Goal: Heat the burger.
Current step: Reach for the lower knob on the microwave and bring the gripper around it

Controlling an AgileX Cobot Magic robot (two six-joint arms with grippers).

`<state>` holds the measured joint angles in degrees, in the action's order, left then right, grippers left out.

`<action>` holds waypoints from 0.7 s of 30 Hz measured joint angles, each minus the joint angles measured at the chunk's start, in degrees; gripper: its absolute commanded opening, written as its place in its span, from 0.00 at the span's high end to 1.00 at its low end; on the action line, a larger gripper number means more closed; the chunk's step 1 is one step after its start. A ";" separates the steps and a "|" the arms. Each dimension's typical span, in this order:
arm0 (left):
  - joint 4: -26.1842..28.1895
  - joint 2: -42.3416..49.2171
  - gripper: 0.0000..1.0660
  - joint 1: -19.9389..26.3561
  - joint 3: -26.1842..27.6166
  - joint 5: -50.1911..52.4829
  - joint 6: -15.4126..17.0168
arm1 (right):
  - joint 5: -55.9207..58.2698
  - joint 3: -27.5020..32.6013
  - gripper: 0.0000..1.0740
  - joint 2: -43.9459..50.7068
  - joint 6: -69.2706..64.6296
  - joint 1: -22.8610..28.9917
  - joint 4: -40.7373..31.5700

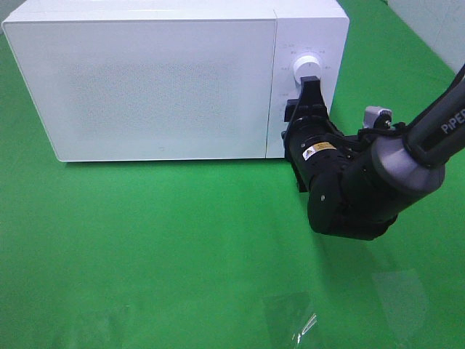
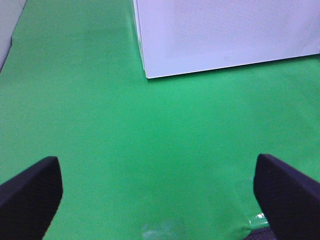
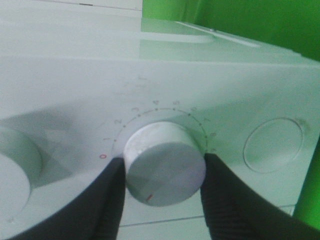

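The burger is out of view. The white microwave stands at the back of the green table with its door shut. My right gripper reaches up to the control panel and is shut on the round white timer knob. Its black fingers press against both sides of the knob, and the knob's red mark points away from the printed scale. My left gripper hangs open over bare green cloth, nothing between its fingers, with the microwave's corner ahead of it. The left arm does not show in the exterior high view.
A second knob and a round button flank the held knob on the panel. A scrap of clear film lies on the green cloth near the front edge.
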<state>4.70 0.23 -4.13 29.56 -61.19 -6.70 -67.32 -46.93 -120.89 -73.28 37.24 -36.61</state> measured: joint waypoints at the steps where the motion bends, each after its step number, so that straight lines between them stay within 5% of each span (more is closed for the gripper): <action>1: 0.00 0.00 0.10 0.00 0.00 0.00 0.00 | 0.00 0.00 1.00 0.00 0.00 0.00 0.00; 10: 0.00 0.00 0.10 0.00 0.00 0.00 0.00 | 0.00 0.06 1.00 0.00 -6.47 -0.17 1.49; 21: 0.00 0.00 0.10 0.00 0.00 0.00 0.00 | 0.17 0.06 0.92 0.00 0.69 -0.23 1.09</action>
<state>4.70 0.23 -4.13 29.56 -61.19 -6.70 -67.15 -46.87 -120.89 -72.59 37.01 -35.52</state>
